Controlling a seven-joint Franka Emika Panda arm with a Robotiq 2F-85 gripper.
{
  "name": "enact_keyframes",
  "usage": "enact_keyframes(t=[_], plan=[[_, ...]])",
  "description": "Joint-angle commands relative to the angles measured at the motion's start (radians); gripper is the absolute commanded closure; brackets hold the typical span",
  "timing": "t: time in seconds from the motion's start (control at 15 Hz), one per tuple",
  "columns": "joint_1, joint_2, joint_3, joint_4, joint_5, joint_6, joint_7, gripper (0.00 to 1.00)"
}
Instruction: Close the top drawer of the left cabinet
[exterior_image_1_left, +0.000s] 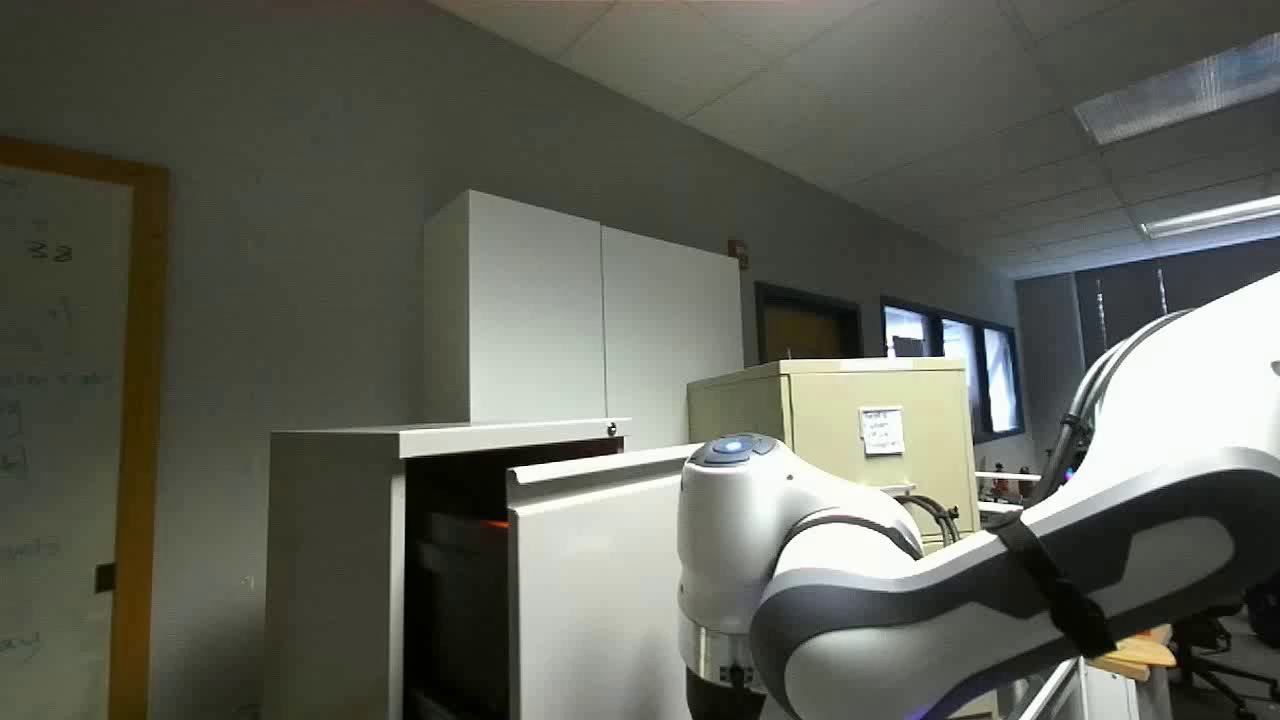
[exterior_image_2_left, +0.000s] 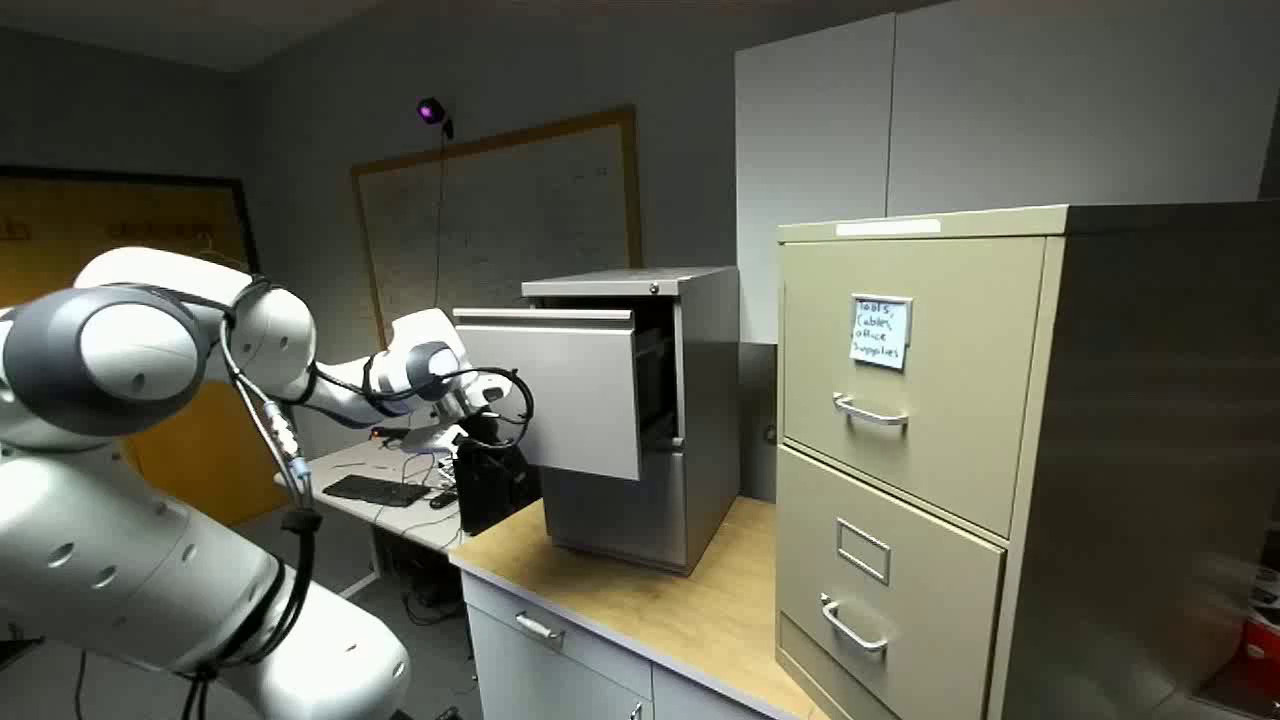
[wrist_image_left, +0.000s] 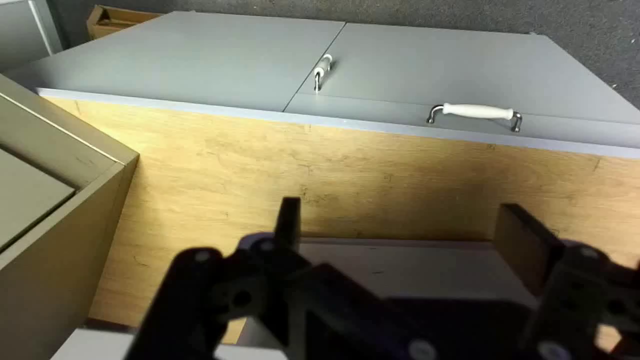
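The top drawer (exterior_image_1_left: 600, 600) has a plain light-grey front and is pulled out; its front also shows in an exterior view (exterior_image_2_left: 575, 395). A dark gap and dark interior show behind the front. The left cabinet (exterior_image_1_left: 330, 570) is light grey and low, and stands on a wooden counter in an exterior view (exterior_image_2_left: 710, 400). My gripper (wrist_image_left: 400, 212) has its fingers wide apart with nothing between them, pointing down. In an exterior view the dark gripper (exterior_image_2_left: 485, 430) is in front of the drawer's face, near its left part; contact cannot be told.
A beige filing cabinet (exterior_image_2_left: 910, 350) with handles stands beside the left cabinet on the counter (exterior_image_2_left: 740, 620). The counter's front has handled doors (wrist_image_left: 425, 70). A white two-door cabinet (exterior_image_1_left: 540, 310) is behind. A desk (exterior_image_2_left: 390, 480) with a keyboard stands beyond.
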Motion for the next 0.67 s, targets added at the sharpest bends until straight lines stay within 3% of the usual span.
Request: enact_keyframes(t=[0.0,0.6], plan=[[0.029,0.007,-0.027,0.002,-0.02,-0.004,0.016,0.0],[0.025,0.0,-0.024,0.004,-0.029,-0.009,0.024,0.0]])
